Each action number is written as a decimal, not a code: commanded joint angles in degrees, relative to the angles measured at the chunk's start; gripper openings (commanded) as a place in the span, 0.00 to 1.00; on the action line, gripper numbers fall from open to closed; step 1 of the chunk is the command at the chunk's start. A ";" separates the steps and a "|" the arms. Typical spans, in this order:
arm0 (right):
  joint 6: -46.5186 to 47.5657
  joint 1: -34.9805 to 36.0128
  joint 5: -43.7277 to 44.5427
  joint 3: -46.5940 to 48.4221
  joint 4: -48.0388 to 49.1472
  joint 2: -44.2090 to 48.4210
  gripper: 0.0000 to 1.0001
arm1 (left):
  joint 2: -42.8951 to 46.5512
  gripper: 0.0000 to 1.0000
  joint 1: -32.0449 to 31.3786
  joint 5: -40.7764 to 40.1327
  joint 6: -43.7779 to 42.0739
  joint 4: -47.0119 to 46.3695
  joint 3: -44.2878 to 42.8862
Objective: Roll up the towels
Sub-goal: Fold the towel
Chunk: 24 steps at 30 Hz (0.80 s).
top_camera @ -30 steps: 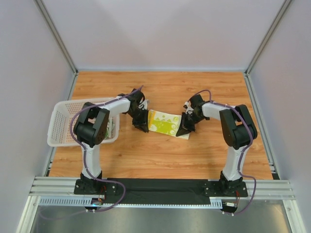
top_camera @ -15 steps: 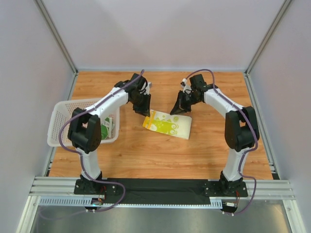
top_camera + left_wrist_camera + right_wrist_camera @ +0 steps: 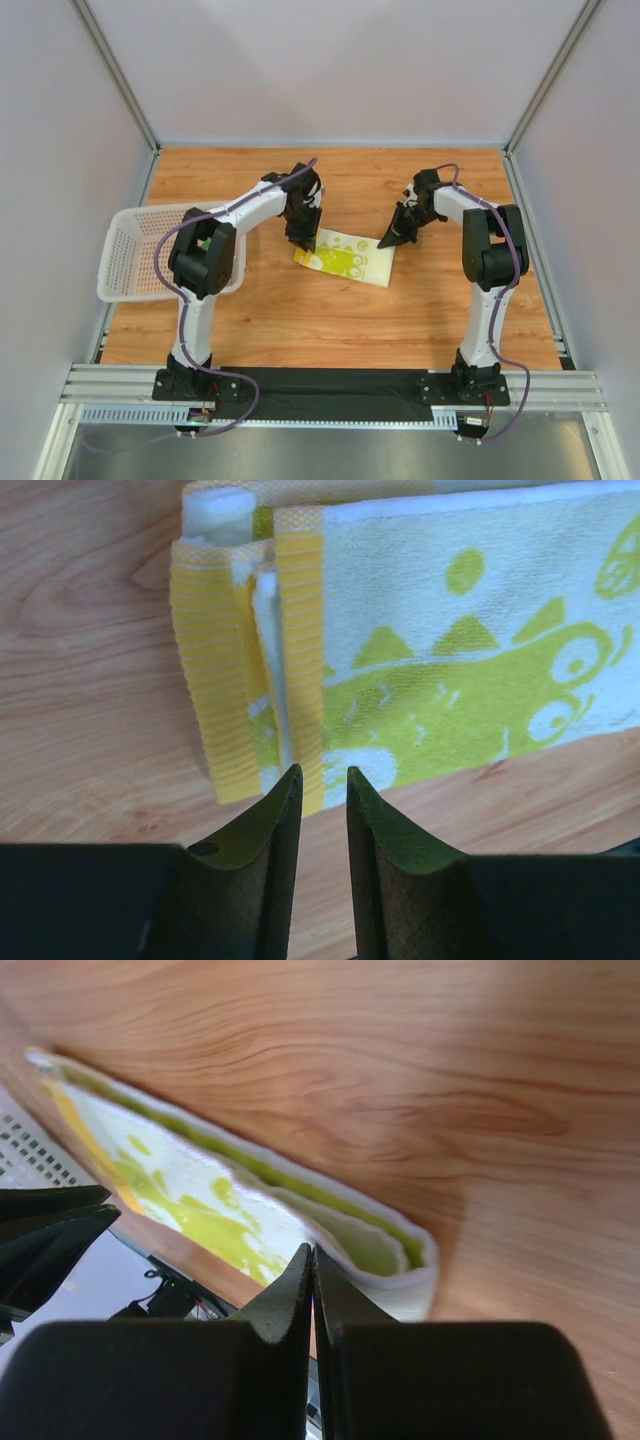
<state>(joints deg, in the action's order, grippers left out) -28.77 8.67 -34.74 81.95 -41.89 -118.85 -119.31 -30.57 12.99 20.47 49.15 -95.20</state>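
One towel (image 3: 345,257); left gripper (image 3: 320,775) slightly spread at its yellow end; right gripper (image 3: 312,1250) pressed together, opposite corner

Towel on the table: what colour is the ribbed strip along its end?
The strip is yellow, edging the towel; clearest in the left wrist view.

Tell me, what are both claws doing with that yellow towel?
Towel flat, not yet rolled. Left gripper slightly open at its yellow edge. Right gripper shut, empty, at opposite end. Basket off left.
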 commanded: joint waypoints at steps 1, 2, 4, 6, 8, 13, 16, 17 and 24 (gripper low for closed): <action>-0.49 -1.11 3.10 0.40 -1.00 -1.12 0.00 | -1.10 0.31 0.16 -1.74 -0.69 0.78 -0.43; -0.32 -1.28 3.71 0.23 -1.09 -1.30 0.00 | -2.15 0.31 0.16 -2.27 -0.78 0.78 -0.34; 0.21 -1.72 4.24 -0.65 -1.18 -1.39 0.00 | -3.21 0.31 0.16 -2.71 -0.96 0.78 -0.17; 0.82 -2.34 5.12 -1.79 -1.27 -1.13 0.00 | -4.44 0.31 0.16 -3.06 -1.13 0.87 -0.08; 1.00 -3.21 6.09 -4.07 -1.53 -0.86 0.00 | -5.06 0.30 0.16 -3.85 -1.31 0.86 0.10; 2.05 -3.75 8.02 -8.38 -1.53 1.16 0.00 | -5.32 0.30 0.16 -4.82 -1.84 0.51 0.10; 1.97 -3.75 8.37 -10.49 -1.27 1.86 0.00 | -5.85 0.30 0.16 -6.05 -2.62 1.39 -1.30; 2.06 -3.83 8.37 -11.28 -1.27 2.13 0.00 | -6.02 0.30 0.16 -6.83 -3.06 1.74 -2.00; 2.93 -3.75 10.22 -14.36 -1.88 6.17 0.00 | -5.85 0.30 0.33 -8.25 -3.24 1.83 -0.96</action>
<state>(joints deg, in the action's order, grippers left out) -28.49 5.17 -32.97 69.93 -42.15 -114.06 -124.14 -30.72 8.97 19.09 49.93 -95.98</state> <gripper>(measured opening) 0.005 0.299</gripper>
